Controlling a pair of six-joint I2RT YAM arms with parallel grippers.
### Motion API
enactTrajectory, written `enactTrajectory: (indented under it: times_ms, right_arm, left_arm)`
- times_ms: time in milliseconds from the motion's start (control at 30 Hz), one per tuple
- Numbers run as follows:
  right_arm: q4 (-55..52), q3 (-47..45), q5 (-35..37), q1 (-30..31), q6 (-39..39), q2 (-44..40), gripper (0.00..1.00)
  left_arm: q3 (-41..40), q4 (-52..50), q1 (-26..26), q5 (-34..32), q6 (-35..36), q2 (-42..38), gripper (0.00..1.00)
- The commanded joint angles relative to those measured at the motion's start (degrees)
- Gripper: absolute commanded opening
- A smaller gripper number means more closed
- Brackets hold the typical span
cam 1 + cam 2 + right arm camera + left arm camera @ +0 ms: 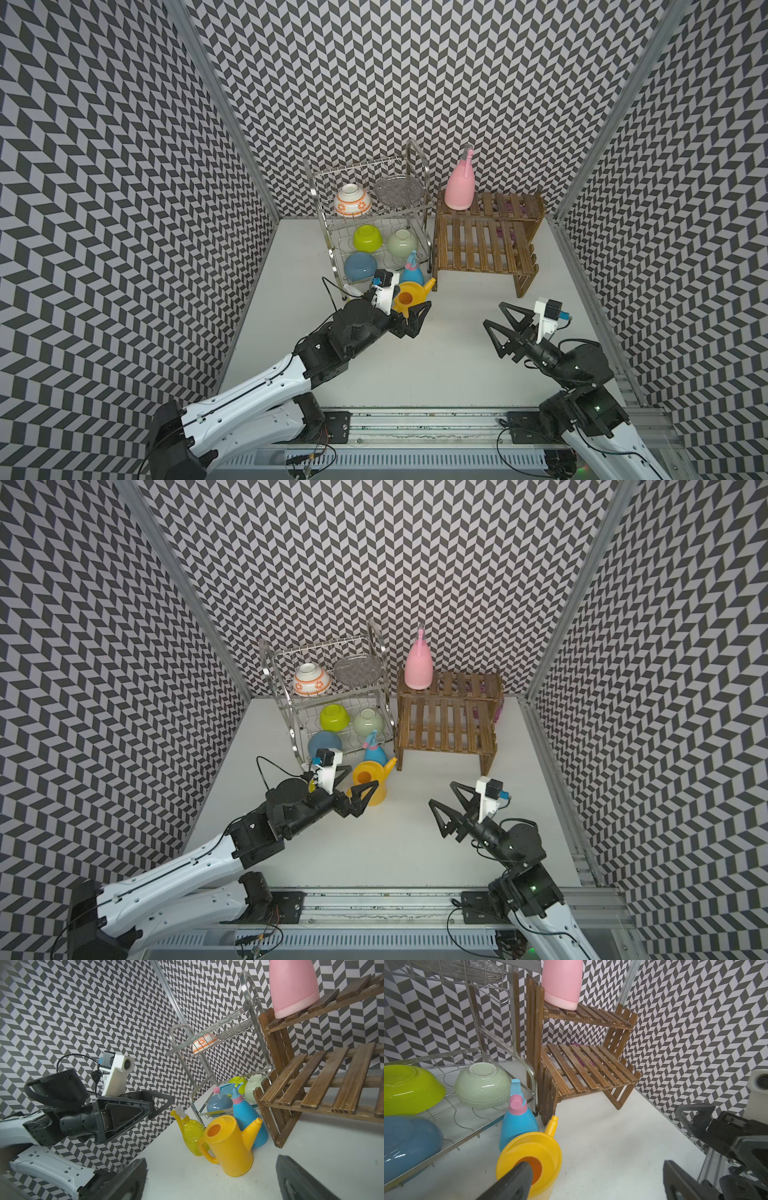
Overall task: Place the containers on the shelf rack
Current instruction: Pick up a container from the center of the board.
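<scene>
The pink spray bottle (459, 189) stands upright on the left end of the upper step of the brown slatted shelf rack (478, 245). On the table by the rack's front left leg stand the blue spray bottle (412, 274), the yellow watering can (372, 789) and, seen from the right wrist, a translucent yellow spray bottle (191, 1134). My left gripper (596, 1164) hovers open beside the can, one fingertip (525, 1169) over its mouth, holding nothing. Nearer the front, on the right, my right gripper (494, 313) is open and empty, facing the containers.
A shiny wire dish rack (286, 717) stands left of the shelf rack and holds several upturned bowls and a metal plate. Something purple (583, 1057) lies under the lower slats. Patterned walls close in three sides.
</scene>
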Motion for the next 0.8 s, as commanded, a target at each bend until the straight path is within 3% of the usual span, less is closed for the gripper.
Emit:
enactTrajectory:
  times_ms: [0,267,533,767]
  right_arm:
    - [0.4,1.3,0.4,-0.3,-1.5,0.8,1.00]
    - [-0.2,1.3,0.9,-0.3,1.1,1.6,1.00]
    - [-2.1,0.4,3.2,-0.2,1.8,-2.0,1.00]
    - [2.5,-2.2,2.9,-0.2,3.2,-0.5,1.00]
  left_arm:
    - [2.9,-2.3,0.3,0.0,1.4,0.8,1.00]
    - [1.2,-1.9,0.4,4.3,-1.8,3.6,1.00]
    - [10.3,-12.3,2.0,4.7,-2.7,10.7,0.99]
    - [14.0,-21.0,3.4,4.8,-12.8,13.1,0.83]
